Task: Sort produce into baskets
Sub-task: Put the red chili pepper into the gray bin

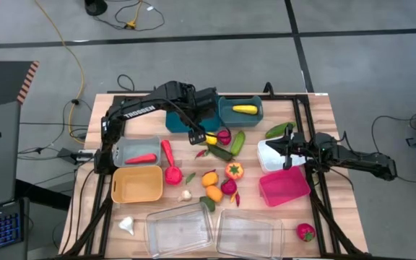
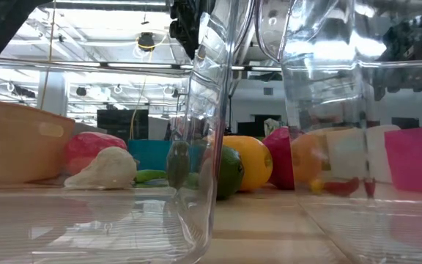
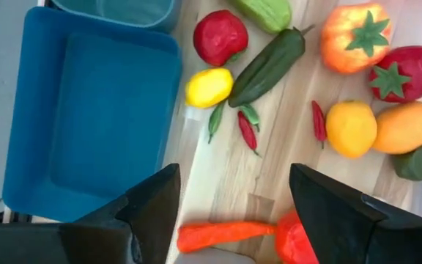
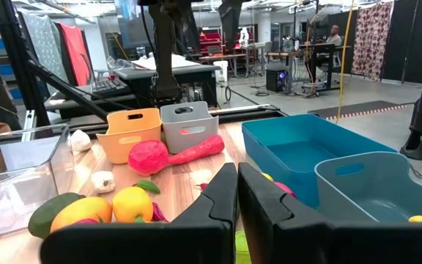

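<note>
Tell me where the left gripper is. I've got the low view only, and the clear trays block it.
Observer: Left gripper hangs open and empty, right by the lemon.
Operator: Right one?
Observer: Right gripper is shut on nothing, over the white bin.
Operator: Anything sorted?
Observer: A yellow piece lies in the far teal bin.

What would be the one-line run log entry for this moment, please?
left gripper: open, empty, above yellow lemon | right gripper: shut, empty, over white bin | produce mostly unsorted
</note>
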Motion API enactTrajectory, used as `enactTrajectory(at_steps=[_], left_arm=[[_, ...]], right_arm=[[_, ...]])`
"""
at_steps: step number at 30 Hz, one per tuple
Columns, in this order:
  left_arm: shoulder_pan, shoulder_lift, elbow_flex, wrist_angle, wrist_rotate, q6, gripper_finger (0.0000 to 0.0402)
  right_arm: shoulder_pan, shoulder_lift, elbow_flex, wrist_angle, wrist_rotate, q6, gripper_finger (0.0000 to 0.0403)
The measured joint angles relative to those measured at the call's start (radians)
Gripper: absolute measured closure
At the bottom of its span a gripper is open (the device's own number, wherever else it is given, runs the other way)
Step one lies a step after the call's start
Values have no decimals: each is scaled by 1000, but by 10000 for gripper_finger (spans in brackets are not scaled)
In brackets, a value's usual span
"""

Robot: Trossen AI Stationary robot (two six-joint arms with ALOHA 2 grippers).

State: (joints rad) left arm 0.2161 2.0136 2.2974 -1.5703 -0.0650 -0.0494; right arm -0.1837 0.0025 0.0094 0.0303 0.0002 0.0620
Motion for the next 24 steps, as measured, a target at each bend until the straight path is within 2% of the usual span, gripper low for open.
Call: enactTrajectory(at_steps=[5,11,18,24], left_arm=[[-1,0,-113,0,0,-16,132],[-2,-3,-300,2,-1,2,129],[-2,-82,-514,5,-5,-7,129],[-2,-146,-690,102,-37,44,129]], right_arm=[[0,0,0,0,0,0,359],[0,0,0,0,0,-1,359],[0,0,0,0,0,-1,359],[0,0,0,0,0,-1,359]])
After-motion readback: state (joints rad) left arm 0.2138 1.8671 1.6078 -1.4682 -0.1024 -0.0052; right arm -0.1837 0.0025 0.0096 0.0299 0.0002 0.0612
